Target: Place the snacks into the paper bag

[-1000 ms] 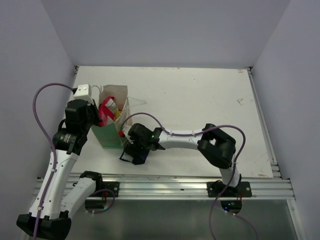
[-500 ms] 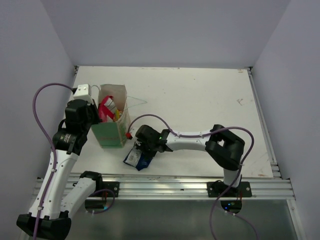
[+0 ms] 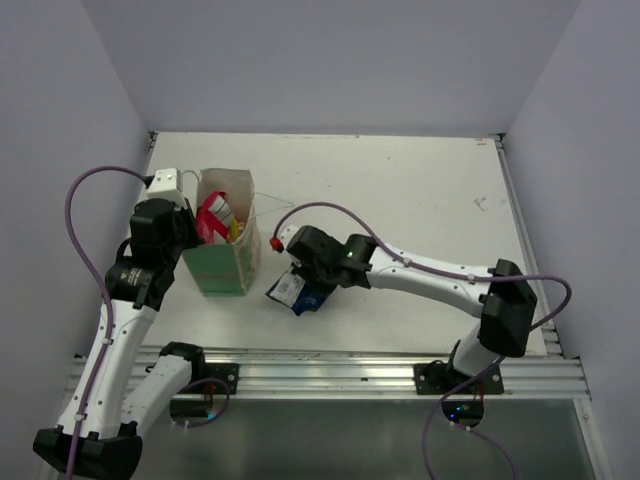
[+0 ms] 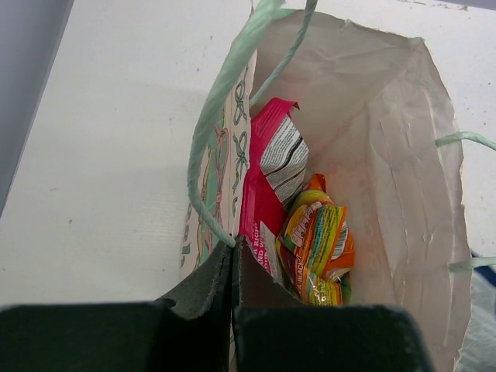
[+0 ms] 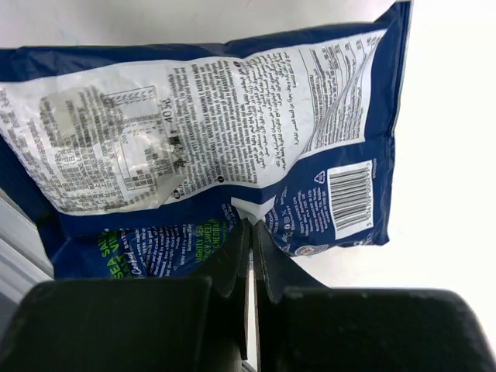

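Observation:
The paper bag (image 3: 228, 262) stands upright at the table's left, mint-green outside, whitish inside (image 4: 372, 147). My left gripper (image 4: 232, 249) is shut on the bag's near left wall, at the rim (image 3: 198, 236). Inside the bag lie a magenta packet (image 4: 265, 182) and an orange packet (image 4: 319, 244). My right gripper (image 5: 253, 229) is shut on the lower edge of the blue-and-white packet (image 5: 209, 128). In the top view that packet (image 3: 296, 293) hangs from the right gripper (image 3: 306, 280) just right of the bag's base.
The bag's green handle loops (image 4: 232, 85) arch over its left rim, and another handle (image 3: 277, 206) sticks out to its right. An aluminium rail (image 3: 330, 366) runs along the table's near edge. Grey walls close in the left, back and right.
My right gripper has shut on the blue-and-white packet and carried it from near the front edge up and to the right, beside the bag. The left gripper and bag have stayed put.

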You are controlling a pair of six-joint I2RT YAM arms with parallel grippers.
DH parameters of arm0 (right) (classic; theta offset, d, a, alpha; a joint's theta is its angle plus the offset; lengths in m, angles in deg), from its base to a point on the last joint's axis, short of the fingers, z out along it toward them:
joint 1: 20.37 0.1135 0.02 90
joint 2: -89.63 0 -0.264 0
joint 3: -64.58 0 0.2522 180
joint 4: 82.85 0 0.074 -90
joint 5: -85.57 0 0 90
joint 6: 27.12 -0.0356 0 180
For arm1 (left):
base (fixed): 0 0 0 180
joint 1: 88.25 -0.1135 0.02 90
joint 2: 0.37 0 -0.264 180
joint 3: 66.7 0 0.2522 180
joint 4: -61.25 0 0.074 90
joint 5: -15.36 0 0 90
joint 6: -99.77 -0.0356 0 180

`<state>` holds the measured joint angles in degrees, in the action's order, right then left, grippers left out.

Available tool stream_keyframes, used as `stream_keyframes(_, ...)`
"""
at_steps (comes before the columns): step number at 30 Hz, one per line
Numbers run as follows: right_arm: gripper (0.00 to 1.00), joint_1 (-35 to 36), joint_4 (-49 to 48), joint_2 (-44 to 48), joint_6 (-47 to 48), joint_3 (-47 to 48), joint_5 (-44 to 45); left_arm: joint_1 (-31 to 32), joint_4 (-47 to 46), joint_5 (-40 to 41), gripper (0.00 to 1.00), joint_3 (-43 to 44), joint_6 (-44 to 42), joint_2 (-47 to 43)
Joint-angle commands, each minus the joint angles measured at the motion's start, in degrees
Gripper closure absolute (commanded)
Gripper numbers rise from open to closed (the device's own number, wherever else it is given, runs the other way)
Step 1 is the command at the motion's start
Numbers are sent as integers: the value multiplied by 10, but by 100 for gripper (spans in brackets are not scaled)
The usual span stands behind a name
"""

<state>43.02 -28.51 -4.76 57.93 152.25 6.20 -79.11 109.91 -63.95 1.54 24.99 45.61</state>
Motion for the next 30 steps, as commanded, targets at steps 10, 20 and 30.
stream_keyframes(10, 100, -78, 121, 22, 27, 419, 48, 5, -5, -4, 100, -1, -7, -11)
stream_keyframes(20, 100, -124, -98, -148, -90, 598, -196, 5, 1, -3, 100, 2, -9, -11)
stream_keyframes(30, 100, -121, -188, -283, -233, 641, -346, 5, 7, 7, 100, 7, -13, -12)
